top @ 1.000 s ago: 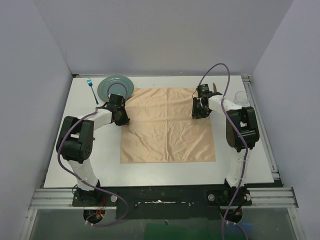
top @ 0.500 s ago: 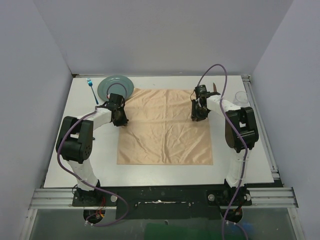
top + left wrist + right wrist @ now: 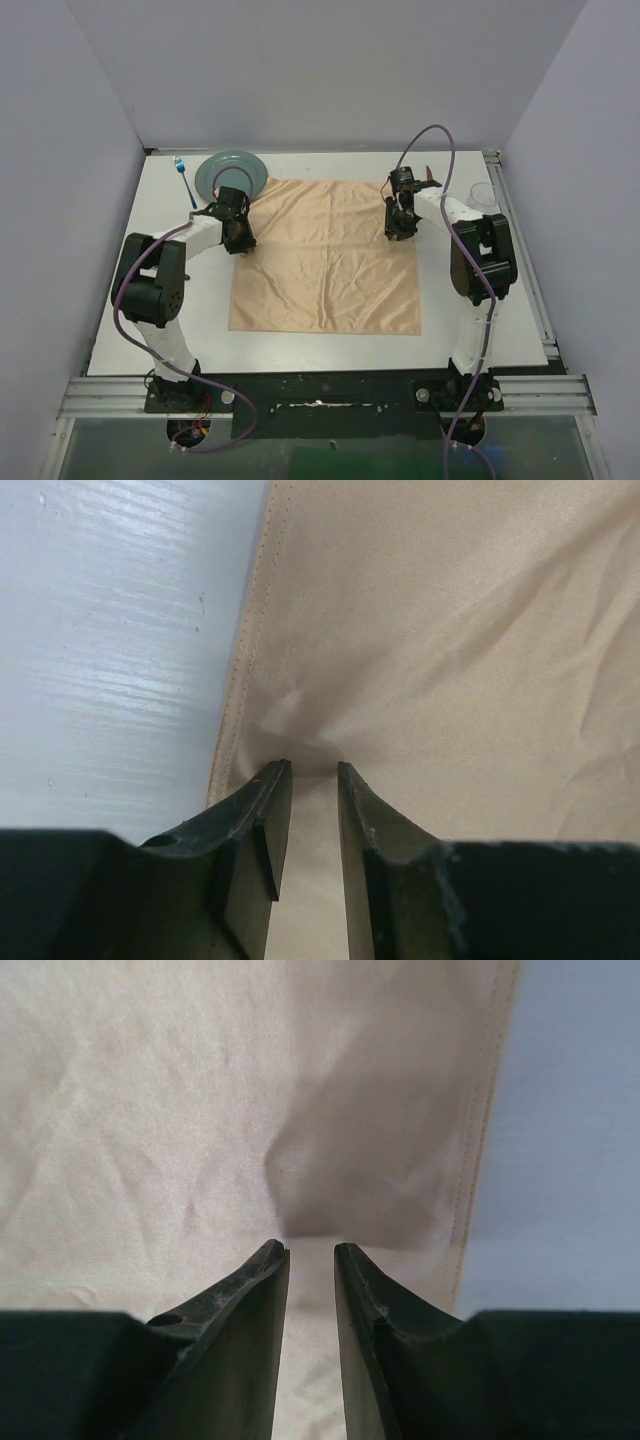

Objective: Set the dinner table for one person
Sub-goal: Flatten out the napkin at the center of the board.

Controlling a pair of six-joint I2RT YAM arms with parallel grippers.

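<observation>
One plate (image 3: pixel 231 172), one glass (image 3: pixel 483 193), apart on the dinner table (image 3: pixel 320 352)

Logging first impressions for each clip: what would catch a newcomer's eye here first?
A large peach-orange cloth covers the middle of the white dinner table. The left gripper and right gripper sit low on its left and right edges, the fabric puckering at their tips. At the far left corner lie a teal plate and a blue fork.

One each — table (image 3: pixel 330 355), cloth (image 3: pixel 325 260), plate (image 3: pixel 232 172) (fork (image 3: pixel 184 178))
</observation>
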